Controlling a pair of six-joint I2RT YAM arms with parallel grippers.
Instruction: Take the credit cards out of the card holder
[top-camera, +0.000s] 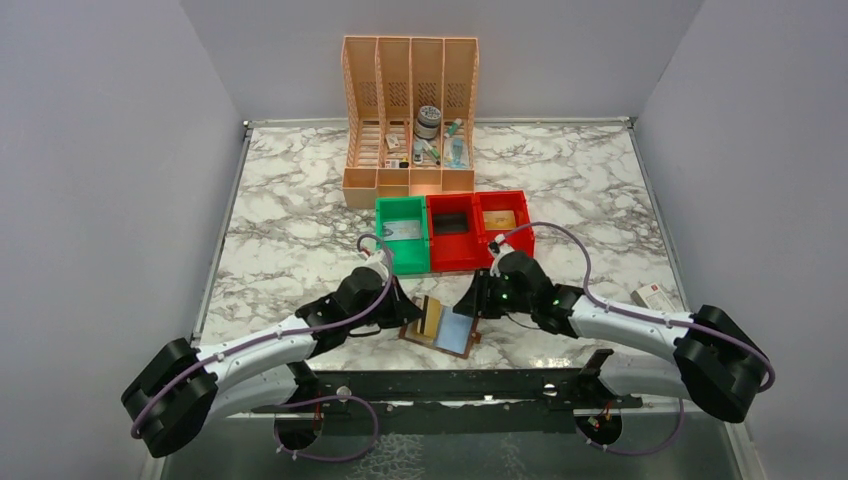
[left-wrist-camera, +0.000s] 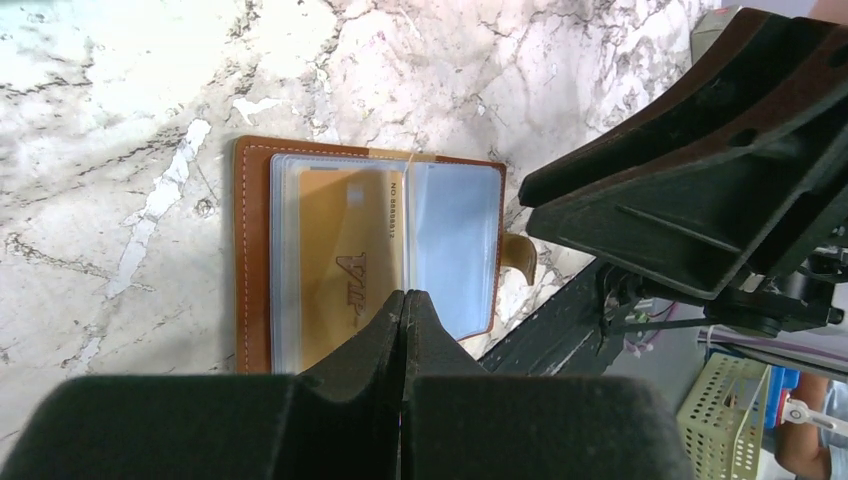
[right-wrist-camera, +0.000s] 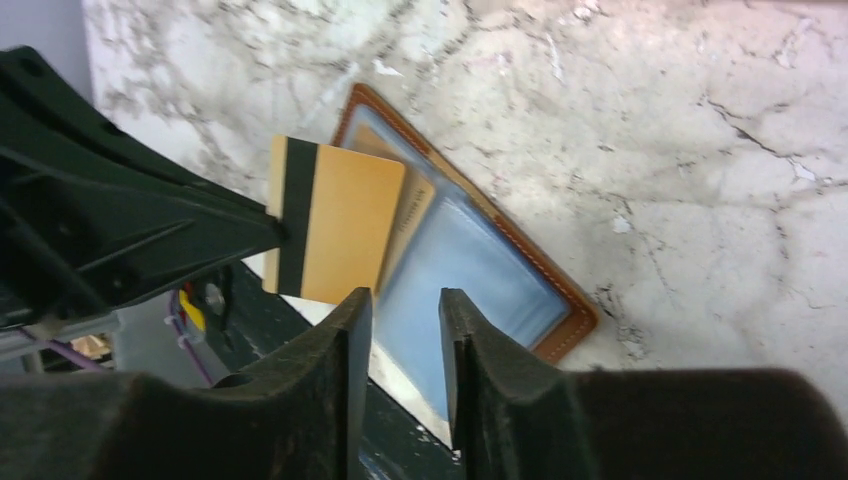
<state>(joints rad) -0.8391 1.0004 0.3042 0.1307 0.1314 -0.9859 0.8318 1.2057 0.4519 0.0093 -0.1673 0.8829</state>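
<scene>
Two tan-gold plastic cards show at the card holder. One, the black-striped gold card (right-wrist-camera: 335, 222), stands raised over the open brown leather-like card holder (left-wrist-camera: 252, 260), pinched at one edge by the left claw (left-wrist-camera: 405, 298), whose fingers are pressed together on it. The other gold card (left-wrist-camera: 345, 260) lies in the holder's clear sleeve, beside a pale blue sleeve (left-wrist-camera: 455, 250). The right claw (right-wrist-camera: 405, 310) hovers just over the holder, slightly spread, gripping nothing. The holder lies near the front edge of the white marble-patterned worktop (top-camera: 290, 230).
</scene>
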